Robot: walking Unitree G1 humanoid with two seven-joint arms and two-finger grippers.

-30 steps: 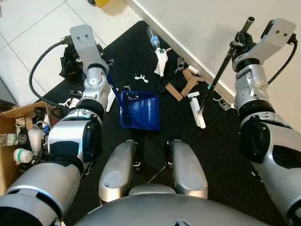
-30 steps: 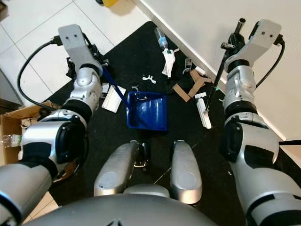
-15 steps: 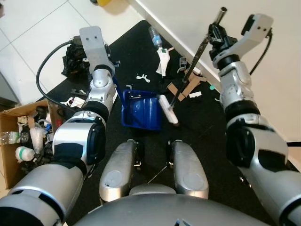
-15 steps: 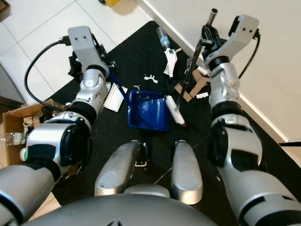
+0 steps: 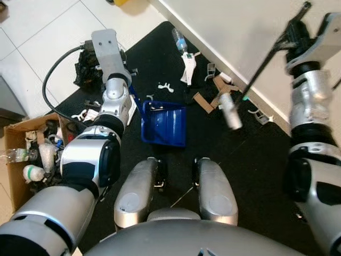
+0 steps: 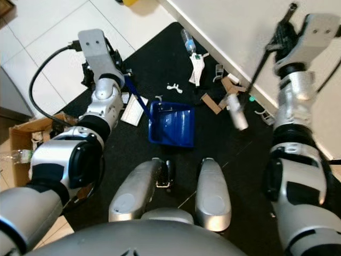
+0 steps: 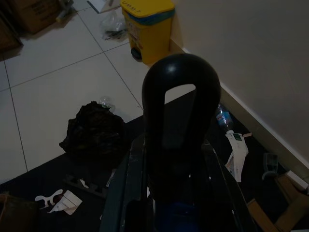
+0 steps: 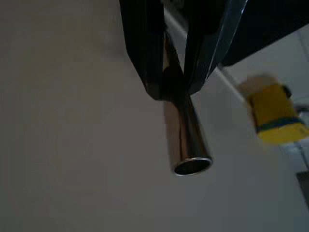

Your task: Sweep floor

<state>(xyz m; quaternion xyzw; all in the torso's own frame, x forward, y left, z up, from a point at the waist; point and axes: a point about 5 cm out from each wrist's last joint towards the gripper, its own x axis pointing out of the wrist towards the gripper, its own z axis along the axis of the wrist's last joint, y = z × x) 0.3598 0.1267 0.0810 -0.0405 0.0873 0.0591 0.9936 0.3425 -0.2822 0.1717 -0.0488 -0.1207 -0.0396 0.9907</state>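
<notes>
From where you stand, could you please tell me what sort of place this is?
Probably a room corner in a home: white floor tiles meet a plain wall, with a yellow pedal bin beside it and a cardboard box of clutter next to a black mat.

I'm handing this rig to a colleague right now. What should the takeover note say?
Left gripper: shut on the dustpan handle; the blue dustpan sits on the black mat before the robot's feet.
Right gripper: shut on the broom pole, raised by the wall; the broom head is blurred, beside the cardboard scraps.
Done: nothing obvious in the pan.
Left: cardboard, white plastic bits, a bottle and other litter lie unswept on the mat.
</notes>
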